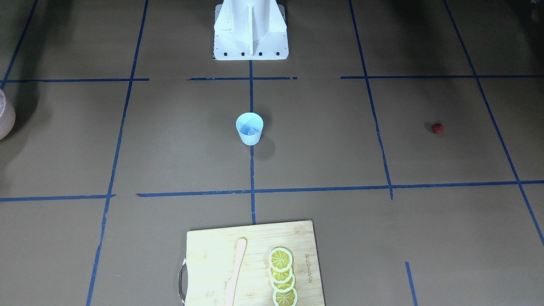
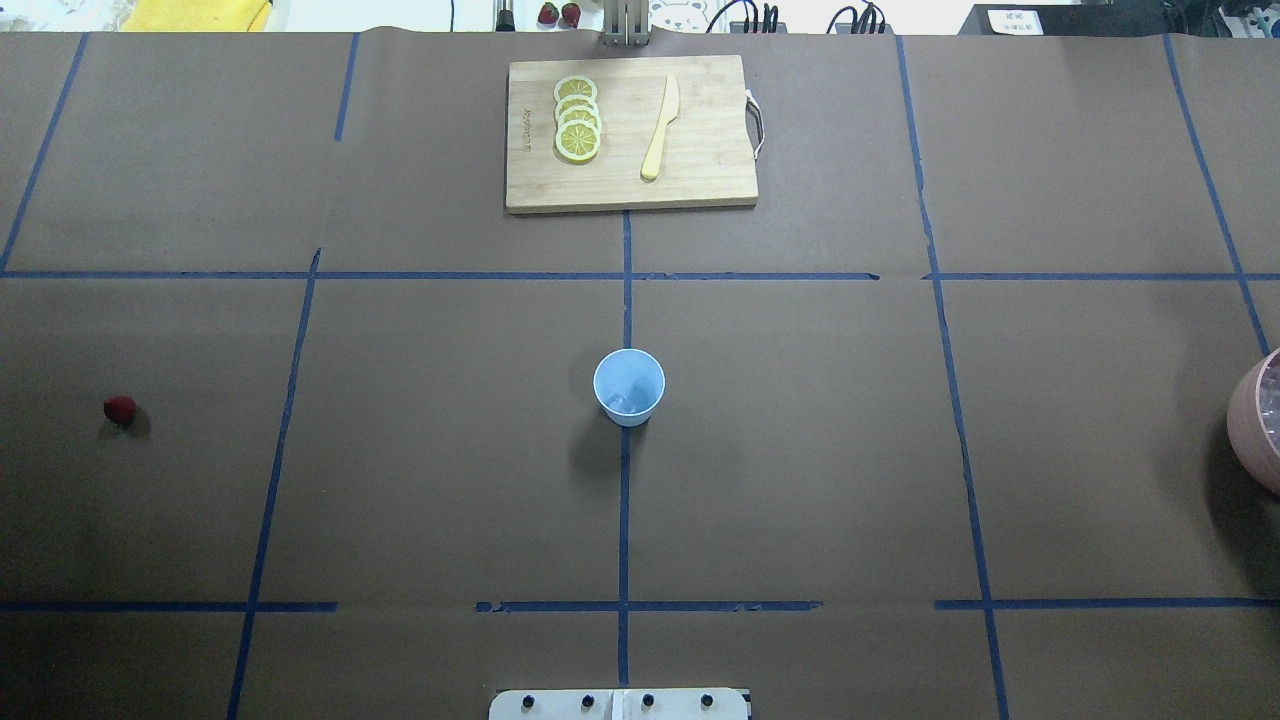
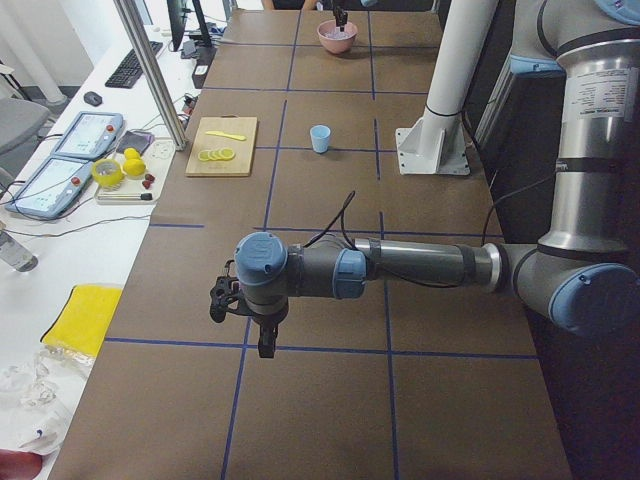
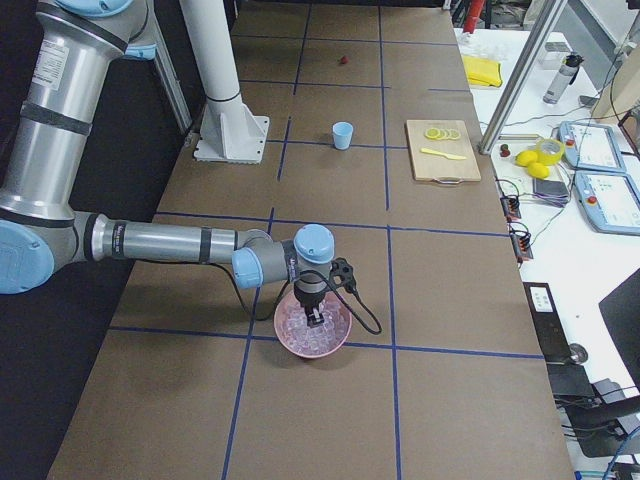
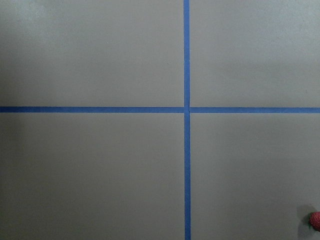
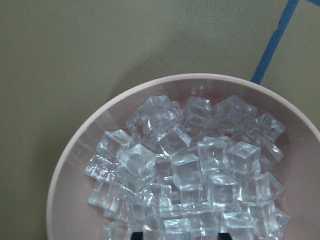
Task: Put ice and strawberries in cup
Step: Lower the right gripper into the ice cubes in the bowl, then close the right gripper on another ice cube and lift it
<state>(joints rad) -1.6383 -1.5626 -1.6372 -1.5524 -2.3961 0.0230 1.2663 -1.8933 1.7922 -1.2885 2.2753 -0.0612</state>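
right claw (image 4: 316, 319) just above clear ice cubes (image 6: 187, 170) heaped in pink round bowl (image 6: 65, 180); part open. best drop straight, pinch one top cube's flat faces. light-blue tapered cup (image 4: 343, 134) far from claw.

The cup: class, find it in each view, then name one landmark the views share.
Exterior front-facing: cup at centre.
Overhead exterior: cup at centre.
Exterior left: cup upper middle.
Exterior right: cup upper middle.
Left wrist: not in it.
Right wrist: not in it.
Shared landmark: the cutting board, in all four exterior views.
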